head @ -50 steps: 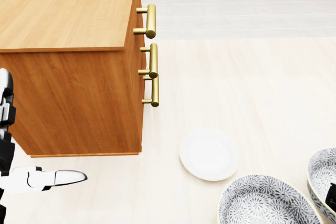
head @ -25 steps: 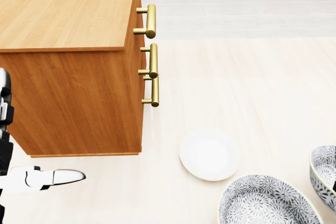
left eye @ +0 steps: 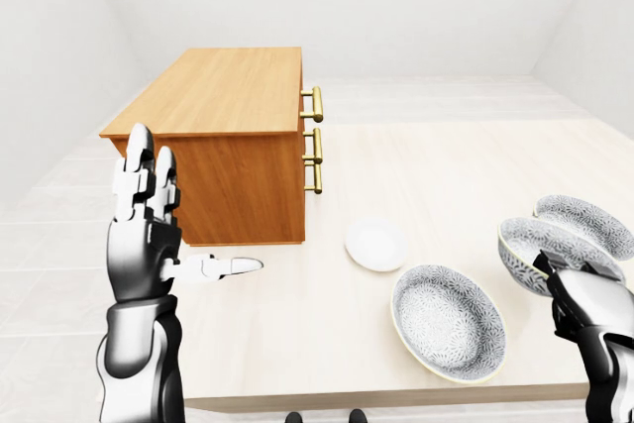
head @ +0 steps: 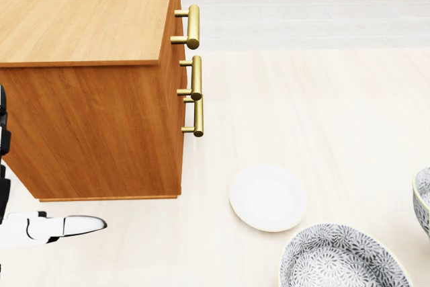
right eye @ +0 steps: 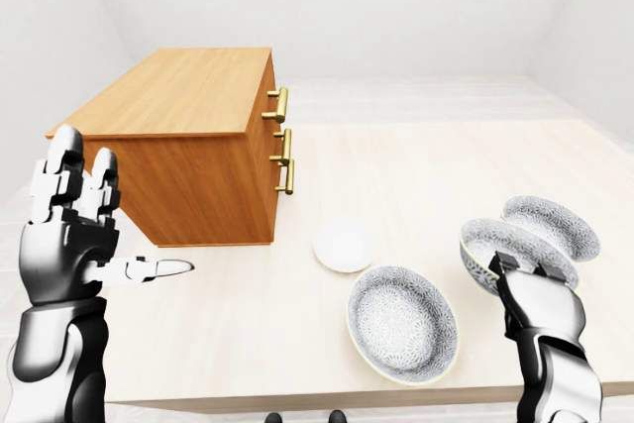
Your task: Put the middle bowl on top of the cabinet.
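My right hand (right eye: 523,279) is shut on the rim of the middle bowl (right eye: 492,248), a black-and-white patterned bowl held tilted above the table at the right of the right-eye view. Only a sliver of this bowl (head: 424,210) shows at the head view's right edge. The wooden cabinet (left eye: 230,94) with brass handles (left eye: 315,141) stands at the upper left, and its flat top is bare. My left hand (left eye: 176,227) is open, fingers upright and thumb pointing right, below and left of the cabinet.
A larger patterned bowl (left eye: 448,322) lies near the table's bottom edge. Another patterned bowl (left eye: 586,225) sits at the far right behind the held one. A small white plate (left eye: 375,245) lies between the cabinet and the bowls on the pale table (left eye: 456,165).
In the head view the held bowl has slid right, almost out of the picture. My left hand has shifted slightly up and left. Cabinet, plate and large bowl have not moved.
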`<state>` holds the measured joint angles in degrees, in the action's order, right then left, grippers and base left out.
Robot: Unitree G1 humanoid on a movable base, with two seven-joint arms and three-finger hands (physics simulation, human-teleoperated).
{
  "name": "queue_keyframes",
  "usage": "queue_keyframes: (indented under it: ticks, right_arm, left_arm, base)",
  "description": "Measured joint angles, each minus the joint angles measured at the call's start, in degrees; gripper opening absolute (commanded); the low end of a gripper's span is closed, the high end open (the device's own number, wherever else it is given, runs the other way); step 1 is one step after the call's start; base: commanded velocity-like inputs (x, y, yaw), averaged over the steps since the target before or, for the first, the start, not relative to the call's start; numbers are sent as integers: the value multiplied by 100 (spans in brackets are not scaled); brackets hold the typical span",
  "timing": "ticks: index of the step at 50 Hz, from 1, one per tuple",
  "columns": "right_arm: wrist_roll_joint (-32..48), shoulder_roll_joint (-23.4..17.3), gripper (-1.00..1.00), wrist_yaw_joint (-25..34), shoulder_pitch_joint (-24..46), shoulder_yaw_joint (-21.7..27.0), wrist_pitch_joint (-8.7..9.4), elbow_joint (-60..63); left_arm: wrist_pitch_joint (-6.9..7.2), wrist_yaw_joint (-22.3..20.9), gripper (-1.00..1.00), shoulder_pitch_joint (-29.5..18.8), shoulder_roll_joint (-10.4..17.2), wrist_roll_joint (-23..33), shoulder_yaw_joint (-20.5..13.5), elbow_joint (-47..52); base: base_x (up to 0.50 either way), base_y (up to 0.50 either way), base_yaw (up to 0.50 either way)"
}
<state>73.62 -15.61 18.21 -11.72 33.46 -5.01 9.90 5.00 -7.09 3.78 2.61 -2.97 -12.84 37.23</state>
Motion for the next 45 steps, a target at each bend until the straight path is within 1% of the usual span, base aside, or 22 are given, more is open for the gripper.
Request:
queue_keyframes:
  ticks: [8, 15, 20, 25, 28, 35, 41, 45]
  right_arm:
    - [-163, 7, -100, 228, 90, 136, 0, 272]
    - [-460, 9, -100, 497, 324, 156, 3, 598]
    - [-642, 3, -100, 678, 524, 81, 87, 877]
    - [-771, -20, -100, 860, 719, -38, 223, 1120]
    - [-850, -41, -100, 962, 866, -126, 337, 1239]
    - [-1002, -121, -100, 1140, 1269, -396, 659, 1435]
    - [-1085, -222, -100, 1311, 1725, -687, 1000, 1515]
    - [-1121, -302, -100, 1403, 2137, -946, 1000, 1479]
  left_arm:
    - [0, -3, 100, -5, 4, -3, -15, 44]
    - [0, -11, 100, 12, -2, 12, -9, 32]
    - [0, -17, 100, 32, -9, 31, 0, 9]
    - [0, -25, 100, 50, -15, 46, 4, -31]
    - [0, -31, 100, 59, -18, 56, 6, -66]
    - [0, -39, 100, 50, -9, 106, 25, -223]
    - [0, -53, 100, 67, -4, 131, 27, -270]
    - [0, -66, 100, 83, -4, 135, 16, -277]
  base:
    - [0, 0, 0]
    - [0, 0, 0]
    - [0, 0, 0]
    - [0, 0, 0]
    - [0, 0, 0]
    - [0, 0, 0]
    - [0, 0, 0]
    - [0, 0, 0]
